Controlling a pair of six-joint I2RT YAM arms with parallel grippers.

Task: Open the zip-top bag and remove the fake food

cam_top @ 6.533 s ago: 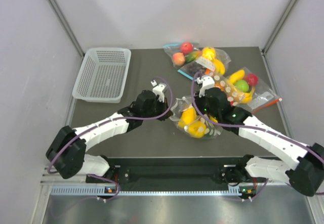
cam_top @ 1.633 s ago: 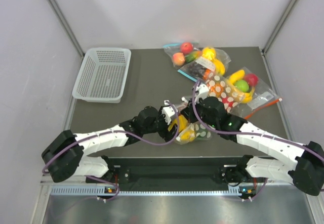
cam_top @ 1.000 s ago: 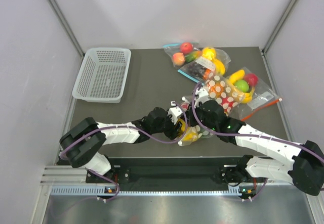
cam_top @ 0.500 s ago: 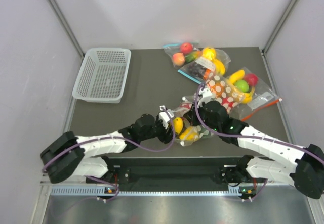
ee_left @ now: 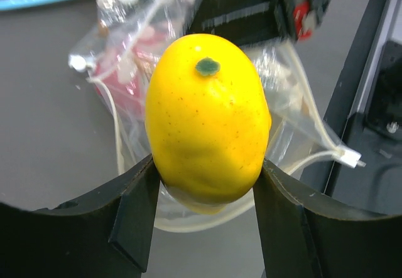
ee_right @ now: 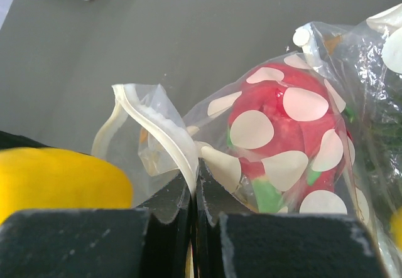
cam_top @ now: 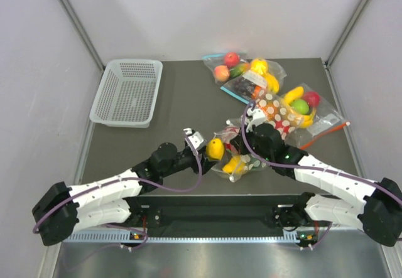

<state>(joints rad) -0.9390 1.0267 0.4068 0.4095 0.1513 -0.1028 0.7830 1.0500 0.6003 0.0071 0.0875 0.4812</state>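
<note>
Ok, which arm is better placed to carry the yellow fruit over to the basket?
Left. The left gripper holds the yellow fruit outside the zip-top bag, and the basket sits on that arm's side. The right gripper is shut on the bag's rim, so it is occupied.

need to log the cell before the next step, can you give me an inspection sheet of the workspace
surface: dark grey table, no spills seen
job's things: zip-top bag near the front between the arms, mouth open; yellow fake fruit beside its mouth; red piece inside
clutter: white basket far left; another dotted bag and clear bags of toy fruit far right
grippers: left gripper holds the yellow fake fruit; right gripper shut on the zip-top bag's rim
cables: purple cables loop off both arms
surroundings: plain white walls; nothing else seen
</note>
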